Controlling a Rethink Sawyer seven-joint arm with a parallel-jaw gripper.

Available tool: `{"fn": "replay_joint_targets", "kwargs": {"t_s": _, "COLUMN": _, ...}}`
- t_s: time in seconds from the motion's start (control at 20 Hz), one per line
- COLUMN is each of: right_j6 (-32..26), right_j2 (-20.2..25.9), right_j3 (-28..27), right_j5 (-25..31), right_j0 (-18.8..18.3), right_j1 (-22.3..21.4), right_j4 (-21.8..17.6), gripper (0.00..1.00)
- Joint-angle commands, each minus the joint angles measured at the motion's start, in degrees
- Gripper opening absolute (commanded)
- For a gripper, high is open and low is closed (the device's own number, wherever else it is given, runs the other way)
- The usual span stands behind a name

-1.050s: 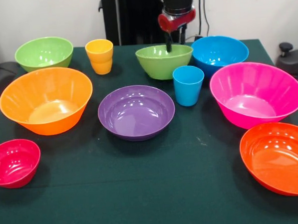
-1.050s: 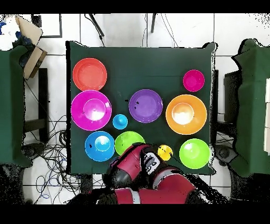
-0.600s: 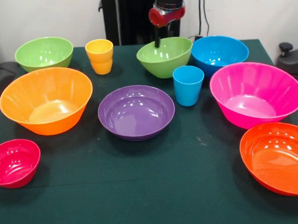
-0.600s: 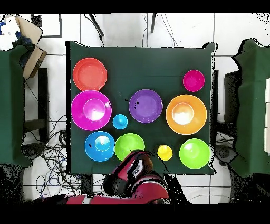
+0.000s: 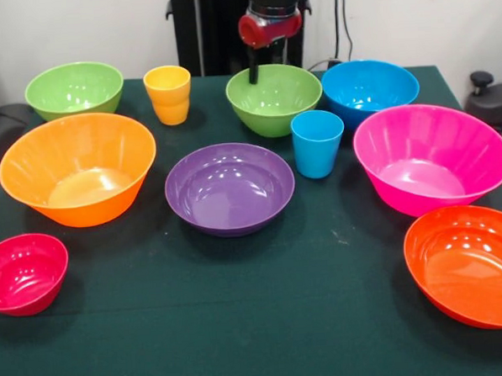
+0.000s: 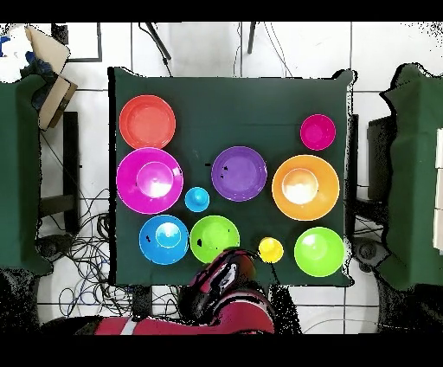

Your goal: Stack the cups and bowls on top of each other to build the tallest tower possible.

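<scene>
A robot lab: a square table draped in dark green cloth stands on a pale tiled floor, loose black cables trail at nine o'clock, a cardboard box sits at ten o'clock, and plain white walls stand behind.

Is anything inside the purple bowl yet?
No. The purple bowl shows a bare inside in the front view, and the overhead view agrees: nothing is nested in it. What lies beneath it cannot be seen.
</scene>
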Motion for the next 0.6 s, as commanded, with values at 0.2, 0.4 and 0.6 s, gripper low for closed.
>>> {"fn": "replay_joint_targets", "kwargs": {"t_s": 0.2, "right_j6": 3.18, "right_j2": 12.83, "right_j3": -6.67, "right_j5": 2.0, "right_j0": -6.02, "right_j1": 3.78, "right_j4": 2.48, "gripper": 1.0}}
{"fn": "replay_joint_targets", "kwargs": {"t_s": 0.4, "right_j6": 4.4, "right_j2": 12.92, "right_j3": -4.37, "right_j5": 3.15, "right_j0": -6.52, "right_j1": 2.37, "right_j4": 4.62, "gripper": 1.0}}
{"fn": "replay_joint_targets", "kwargs": {"t_s": 0.6, "right_j6": 8.69, "right_j2": 10.61, "right_j3": -1.96, "right_j5": 1.19, "right_j0": -6.27, "right_j1": 2.11, "right_j4": 9.03, "gripper": 1.0}}
